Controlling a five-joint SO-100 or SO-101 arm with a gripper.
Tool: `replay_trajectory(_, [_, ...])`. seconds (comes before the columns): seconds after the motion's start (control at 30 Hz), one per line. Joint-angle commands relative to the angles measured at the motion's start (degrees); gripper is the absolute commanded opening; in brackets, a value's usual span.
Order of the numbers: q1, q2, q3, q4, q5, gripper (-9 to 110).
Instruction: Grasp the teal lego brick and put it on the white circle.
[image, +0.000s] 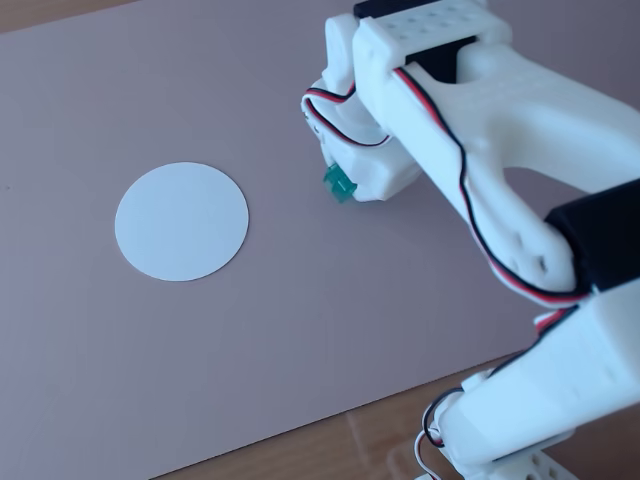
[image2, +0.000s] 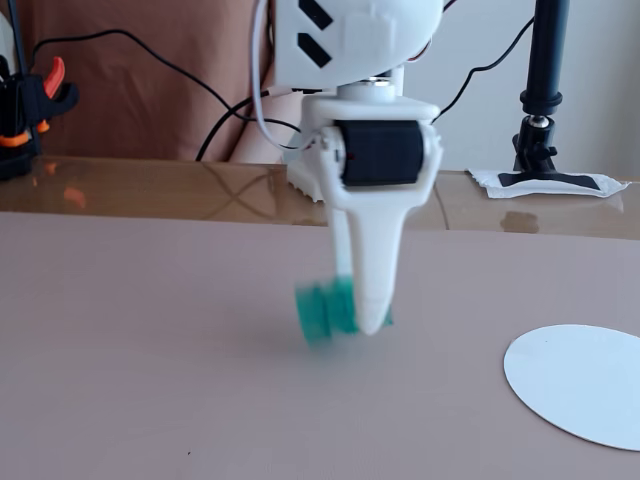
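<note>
Two things matter on this table: a small teal brick and a white circle. From the camera looking down, the white arm reaches in from the right edge and bends down toward the upper middle part of the mauve sheet. Its gripper points down at the table, and the brick peeks out at its tip, mostly hidden behind the white plastic. The circle lies flat nearer the left edge, well apart from the brick, with bare mauve surface between them.

From the low camera on the other side, the gripper comes straight down in the middle of the picture. The brick sits pinched at the fingertip, sticking out to the left of it and looking blurred. The gripper is closed on the brick. Whether the brick touches the table or hangs just above it, I cannot tell; it is very low either way. In this view the circle lies at the right edge of the picture, partly cut off, again well apart from the brick.

Behind the table's far edge in this low view stand a black camera stand, some black cables and a clamp with orange tips.
</note>
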Motion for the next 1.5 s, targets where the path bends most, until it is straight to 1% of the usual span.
replay_trajectory(0.0, [0.26,2.72,-1.67,-0.62,0.26,15])
replay_trajectory(0.17, [-0.35,4.57,-1.93,0.26,0.62,15])
replay_trajectory(0.23, [-0.53,9.84,0.0,0.88,0.62,13])
replay_trajectory(0.3, [-0.79,19.78,3.69,1.76,0.35,8])
replay_trajectory(0.4, [-0.53,39.73,10.37,3.34,-0.09,0])
replay_trajectory(0.5, [1.32,56.95,16.88,4.22,-1.05,0])
replay_trajectory(0.6, [3.52,70.66,23.55,4.22,-2.11,0])
replay_trajectory(0.8, [3.87,91.05,33.4,6.68,-2.2,0])
replay_trajectory(1.1, [2.46,101.07,39.73,6.77,-1.76,0])
replay_trajectory(1.47, [1.41,101.07,41.4,7.12,-0.97,0])
